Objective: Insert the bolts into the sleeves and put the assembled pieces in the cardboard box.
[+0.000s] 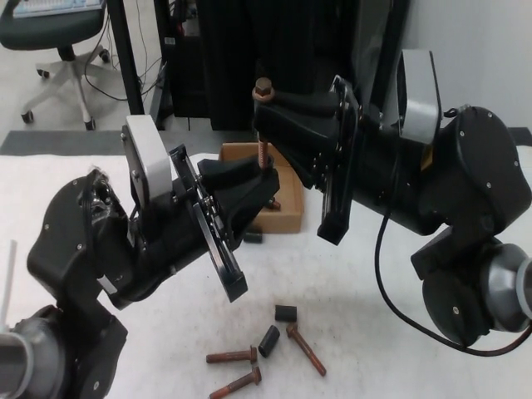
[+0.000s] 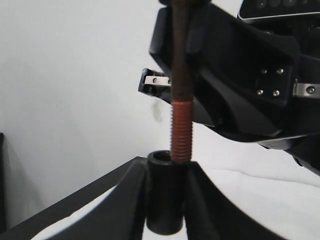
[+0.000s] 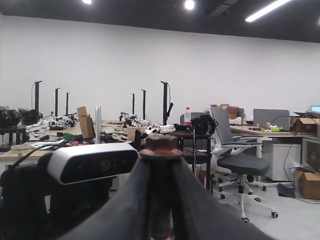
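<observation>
My left gripper is shut on a black sleeve, held upright with its hole facing up. Above it my right gripper is shut on a copper bolt that hangs straight down, head on top. The threaded tip meets the sleeve's top rim just beside the hole; I cannot tell whether it has entered. In the high view the bolt and the left gripper hang over the cardboard box. The right wrist view has the bolt head above my right gripper's fingers.
Three loose bolts and two black sleeves lie on the white bench near the front. Another sleeve rests by the box's front edge. An office chair stands behind the bench.
</observation>
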